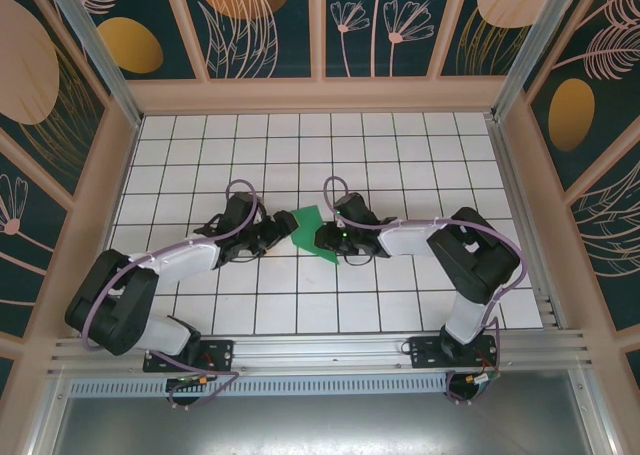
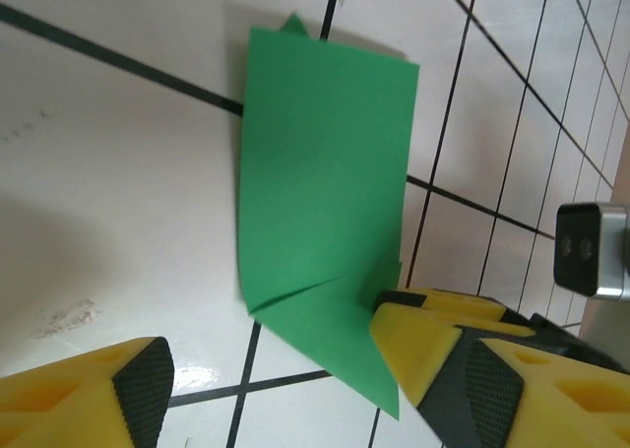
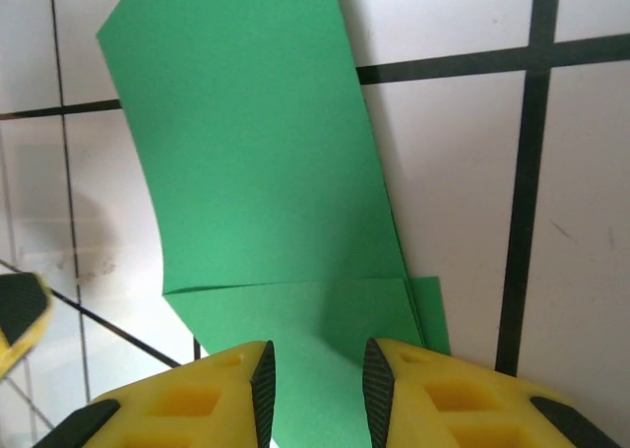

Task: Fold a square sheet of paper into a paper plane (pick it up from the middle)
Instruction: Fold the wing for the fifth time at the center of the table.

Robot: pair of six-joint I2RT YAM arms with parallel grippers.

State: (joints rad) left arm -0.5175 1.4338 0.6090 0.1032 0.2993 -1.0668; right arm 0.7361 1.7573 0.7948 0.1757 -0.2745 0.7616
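the paper [image 1: 306,225] lay flat in the middle of the table [image 1: 300,145], between the two grippers and not lifted. it was partly folded and not yet a plane. in the left wrist view the paper [image 2: 325,172] showed a slanted crease near the fingers, and a small tip of a lower layer poked out at the far edge. in the right wrist view the paper [image 3: 266,172] had a crease across it and a thin strip of another layer beside it.

the left gripper [image 1: 272,233] sat low at the paper's left side. the left gripper [image 2: 271,354] had its jaws spread wide and gripped nothing, with both fingers clear of the paper.

the right gripper [image 1: 325,237] came in from the other side, facing the left one. the right gripper [image 3: 315,369] had its jaws drawn close, with a narrow gap and green showing in it. i couldn't tell whether it pinched the paper or just hovered above it. the two likely sat opposed so one could steady the paper while the other worked the fold.
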